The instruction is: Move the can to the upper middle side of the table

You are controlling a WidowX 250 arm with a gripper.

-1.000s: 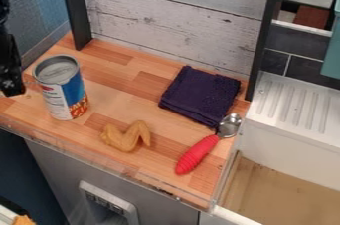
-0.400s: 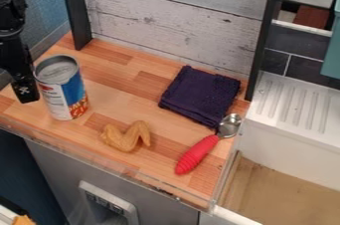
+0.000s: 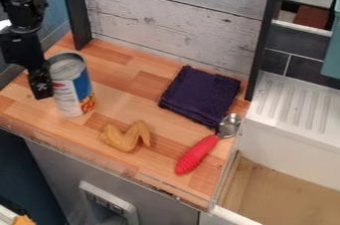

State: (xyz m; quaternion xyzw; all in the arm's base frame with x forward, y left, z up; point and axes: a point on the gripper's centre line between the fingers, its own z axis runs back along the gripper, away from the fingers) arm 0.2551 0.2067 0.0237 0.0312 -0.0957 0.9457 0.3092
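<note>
In the left part of the frame, the can [image 3: 71, 92] stood on the table [image 3: 123, 77]. The gripper [image 3: 42, 88] was at its left side; how far it was open, and whether it had hold of the can, I could not tell. The wing [image 3: 126, 136] lay lower, near the centre.

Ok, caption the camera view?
Tool beside the can, with toy wing, folded cloth and red-handled scoop on the counter.
</note>
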